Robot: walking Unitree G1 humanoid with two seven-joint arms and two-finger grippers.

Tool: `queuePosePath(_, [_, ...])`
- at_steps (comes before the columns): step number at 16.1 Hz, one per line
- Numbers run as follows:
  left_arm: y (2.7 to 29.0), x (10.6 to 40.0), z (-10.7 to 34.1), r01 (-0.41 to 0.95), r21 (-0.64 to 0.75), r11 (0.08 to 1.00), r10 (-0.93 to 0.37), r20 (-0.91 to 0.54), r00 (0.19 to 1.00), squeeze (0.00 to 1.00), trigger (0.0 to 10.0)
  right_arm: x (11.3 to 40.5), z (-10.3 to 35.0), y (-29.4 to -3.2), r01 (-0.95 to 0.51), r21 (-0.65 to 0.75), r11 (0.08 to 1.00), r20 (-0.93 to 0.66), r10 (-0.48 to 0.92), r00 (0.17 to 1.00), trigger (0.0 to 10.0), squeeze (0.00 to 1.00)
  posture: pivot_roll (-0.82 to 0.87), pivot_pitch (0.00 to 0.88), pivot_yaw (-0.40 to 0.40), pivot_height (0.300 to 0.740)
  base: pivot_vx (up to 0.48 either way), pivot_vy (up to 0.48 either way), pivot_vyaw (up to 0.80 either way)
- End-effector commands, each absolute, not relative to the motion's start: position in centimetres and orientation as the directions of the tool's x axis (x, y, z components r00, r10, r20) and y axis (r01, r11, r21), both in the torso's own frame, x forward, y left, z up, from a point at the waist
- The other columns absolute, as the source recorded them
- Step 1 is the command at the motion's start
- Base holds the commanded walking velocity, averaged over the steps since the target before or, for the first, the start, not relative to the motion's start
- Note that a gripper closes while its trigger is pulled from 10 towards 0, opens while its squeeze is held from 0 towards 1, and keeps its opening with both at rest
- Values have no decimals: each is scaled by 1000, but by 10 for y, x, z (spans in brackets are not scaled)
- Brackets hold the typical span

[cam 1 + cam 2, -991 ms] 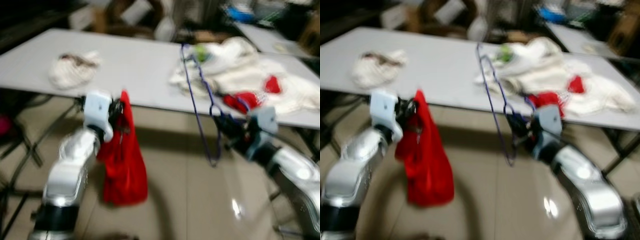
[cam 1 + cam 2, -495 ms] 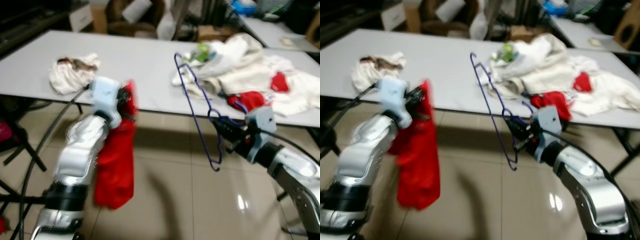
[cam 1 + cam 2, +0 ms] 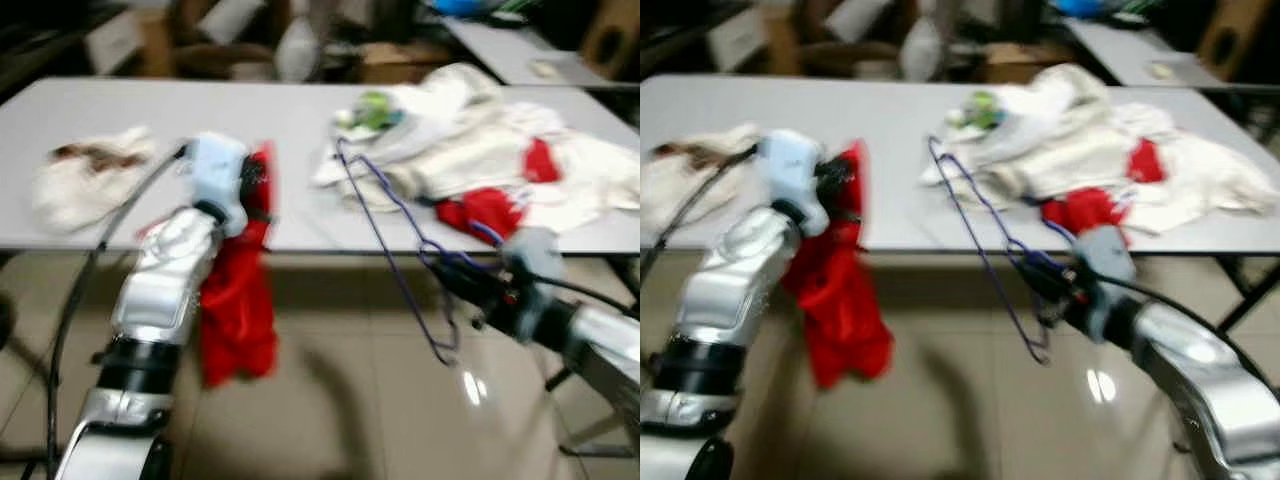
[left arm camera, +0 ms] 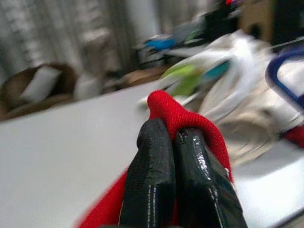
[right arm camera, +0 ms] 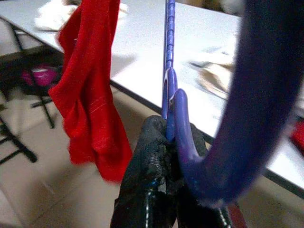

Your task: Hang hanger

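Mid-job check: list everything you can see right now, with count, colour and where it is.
red garment: one, red, hanging from the left gripper in front of the table's near edge.
hanger: one, blue wire, held by the right gripper at the base of its hook, tilted up toward the table.
table: one, light grey, across the view ahead.
clothes pile: one heap, mostly white with red pieces and a green bit, on the table's right part.
white cloth: one, white with dark marks, on the table's left part.
second table: one, light grey, behind on the right.
left gripper: one, black fingers, shut on the red garment.
right gripper: one, black fingers, shut on the hanger.
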State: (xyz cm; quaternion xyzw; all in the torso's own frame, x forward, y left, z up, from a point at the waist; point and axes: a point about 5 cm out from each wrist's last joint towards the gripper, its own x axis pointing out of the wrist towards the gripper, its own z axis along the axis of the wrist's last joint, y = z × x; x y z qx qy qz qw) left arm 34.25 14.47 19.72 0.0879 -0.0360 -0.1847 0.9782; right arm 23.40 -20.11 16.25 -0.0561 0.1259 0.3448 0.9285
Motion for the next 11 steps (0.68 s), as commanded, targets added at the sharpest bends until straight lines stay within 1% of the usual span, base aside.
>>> queuePosePath(1, [156,347,212,321,211,923,-346,91,934,0,10000,229,176,-199,-706,-20,708,-239,682,691,10000,0,-117,0,-10,740,341,0,-769])
queuePosePath(4, [161,352,222,297,226,928,-328,116,937,0,10000,218,182,-199,-792,-21,610,-285,756,589,10000,0,-115,0,-7,740,342,0,0])
queuePosePath(5, [170,357,228,244,241,939,-278,122,953,0,10000,213,185,-196,-833,-13,554,-304,791,531,10000,0,-115,0,-6,740,337,0,0])
queuePosePath(7, [180,361,233,204,260,944,-244,129,961,0,10000,209,187,-194,-854,0,521,-323,808,493,10000,0,-114,0,-5,740,339,0,0])
queuePosePath(10, [203,368,247,121,297,947,-173,156,973,0,10000,204,189,-194,-886,29,463,-349,835,425,10000,0,-110,0,-8,740,339,0,0])
queuePosePath(11, [205,370,259,132,289,948,-191,188,963,0,10000,205,188,-192,-898,38,438,-358,845,397,10000,0,-102,0,-16,740,341,0,0])
